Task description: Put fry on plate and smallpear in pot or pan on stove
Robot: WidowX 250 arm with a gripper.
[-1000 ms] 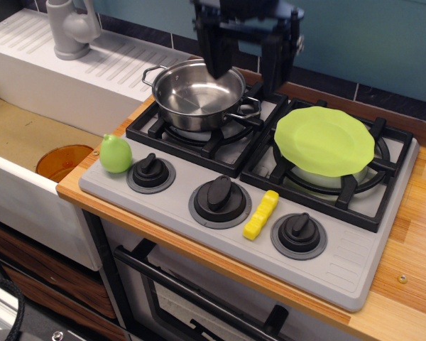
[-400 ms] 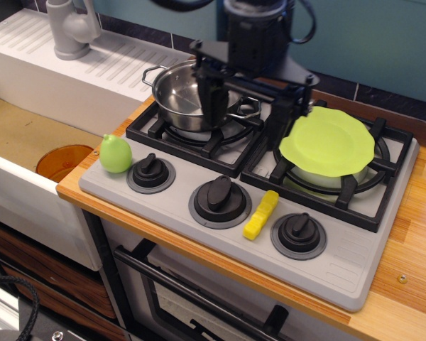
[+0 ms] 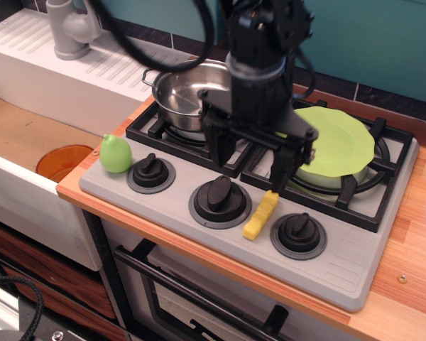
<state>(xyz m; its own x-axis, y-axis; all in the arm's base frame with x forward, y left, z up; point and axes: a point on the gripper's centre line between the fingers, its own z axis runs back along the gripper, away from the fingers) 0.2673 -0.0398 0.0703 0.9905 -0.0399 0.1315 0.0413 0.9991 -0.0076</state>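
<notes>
The yellow ridged fry [image 3: 260, 215] lies on the grey stove [image 3: 355, 256] between the middle and right knobs. My gripper [image 3: 252, 160] is open and empty, its black fingers pointing down just above and behind the fry, one fingertip [image 3: 281, 173] close over the fry's far end. The lime-green plate [image 3: 341, 142] rests on the right burner grate, partly hidden by my arm. The light-green smallpear [image 3: 116, 154] stands at the stove's left edge beside the left knob. The steel pot [image 3: 184, 96] sits on the back-left burner, partly hidden.
Three black knobs [image 3: 219, 196] line the stove's front. An orange bowl [image 3: 62, 162] lies in the sink at left. A grey faucet [image 3: 71, 27] stands at the back left. Wooden counter [image 3: 419, 234] runs along the right.
My gripper has come forward and down from above the pot to just over the fry, staying open. The objects have not moved.
</notes>
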